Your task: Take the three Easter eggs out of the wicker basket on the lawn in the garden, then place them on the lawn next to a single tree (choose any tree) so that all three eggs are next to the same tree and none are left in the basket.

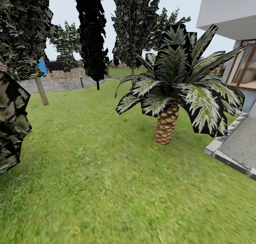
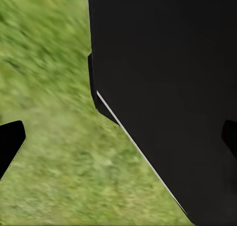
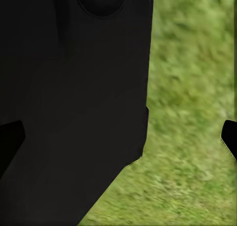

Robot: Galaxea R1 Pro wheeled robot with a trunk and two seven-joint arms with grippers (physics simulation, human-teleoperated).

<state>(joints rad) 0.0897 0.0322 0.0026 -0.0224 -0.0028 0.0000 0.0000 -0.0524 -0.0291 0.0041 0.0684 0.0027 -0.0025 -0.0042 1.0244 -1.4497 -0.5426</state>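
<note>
Mottled green grass of the lawn [image 1: 106, 187] fills the foreground of the head view, soft and blurred underfoot. To the right stands a short palm [image 1: 166, 124] with a scaly, tan, barrel-shaped trunk and striped, blade-like fronds (dark-edged, pale down the middle). Beyond it, grey paving [image 1: 238, 144] with a light stone kerb meets a white house wall and a wood-framed window [image 1: 245, 66]. At the left, a leaning pale trunk [image 1: 41, 91] rises beneath jagged dark foliage, and an all-black tree [image 1: 91, 34] stands farther back near a grey paved patch. No basket or eggs can be made out among them.

In each wrist view a broad, flat black body of the robot blocks half the frame, with grass beside it. Black fingertips [image 2: 10, 142] of the left gripper [image 2: 118, 142] sit at opposite edges, spread wide with nothing between; the right gripper [image 3: 118, 137] likewise stands wide apart, its fingertip [image 3: 229, 137] dark against grass.
</note>
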